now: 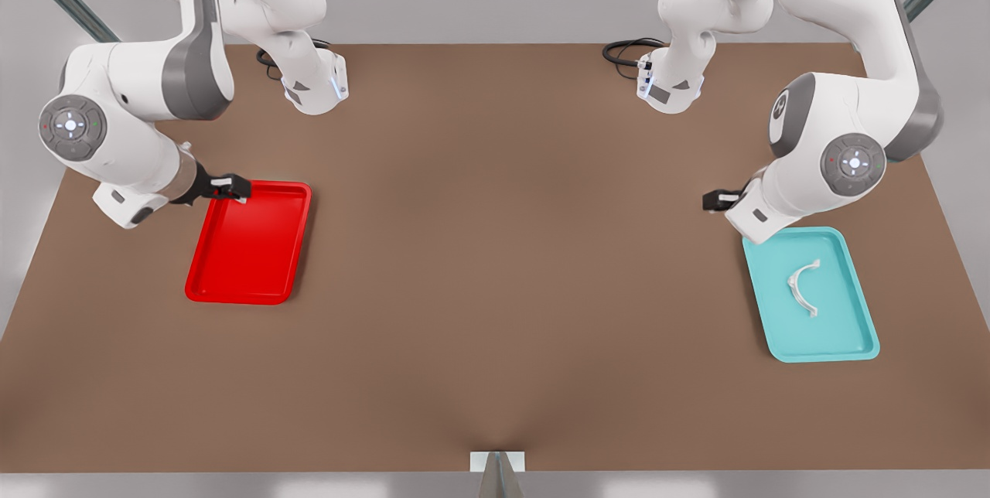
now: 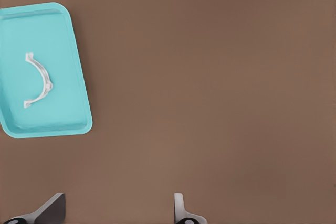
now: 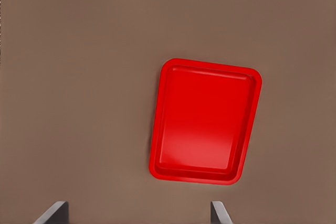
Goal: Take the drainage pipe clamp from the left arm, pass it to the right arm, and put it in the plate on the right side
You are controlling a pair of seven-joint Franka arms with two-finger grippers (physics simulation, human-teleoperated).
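I see the clamp (image 1: pixel 804 286) lying in the teal tray (image 1: pixel 843 335) near my left tool (image 2: pixel 118 211), fingers apart. My right tool (image 3: pixel 139 213), also spread and empty, hovers by the red plate (image 1: pixel 203 281).

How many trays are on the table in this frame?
2: a red tray on the front view's left and a teal tray on its right, holding the drainage pipe clamp.

Matt brown bench (image 1: pixel 495 250); glossy red plastic-looking plate (image 1: pixel 249 243) with soft highlights; smooth matt teal tray (image 1: pixel 810 294); smooth white drainage pipe clamp (image 1: pixel 804 286); arms in smooth white shells with grey sections.
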